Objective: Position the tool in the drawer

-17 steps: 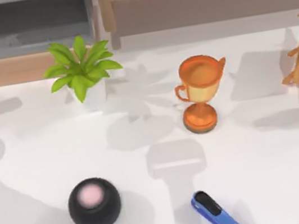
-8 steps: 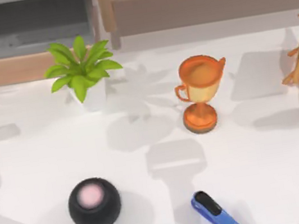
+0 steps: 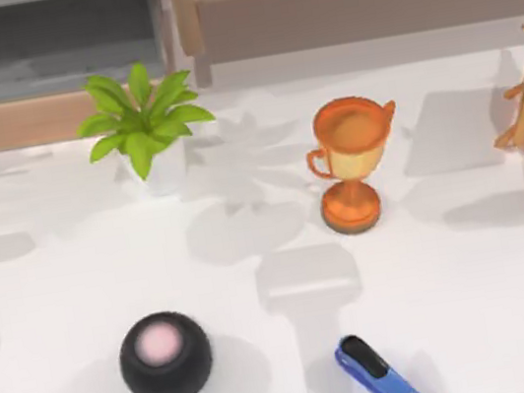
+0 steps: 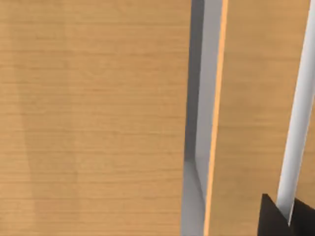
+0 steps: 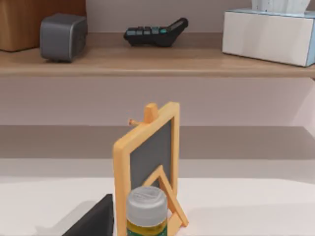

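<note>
Stapler (image 3: 380, 373) by front edge; trophy (image 3: 350, 162), ball (image 3: 165, 358) nearby. Claw states: can't tell.

I see the small blue stapler (image 3: 380, 373) with its black top strip lying flat on the white table, near the front edge, angled diagonally. The drawer (image 3: 54, 50) at back left stands open, grey inside.

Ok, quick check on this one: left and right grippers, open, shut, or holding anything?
Left gripper: close against the wooden drawer front; open or shut cannot be told.
Right gripper: cannot be told.
Stapler lies unheld on the table.
</note>
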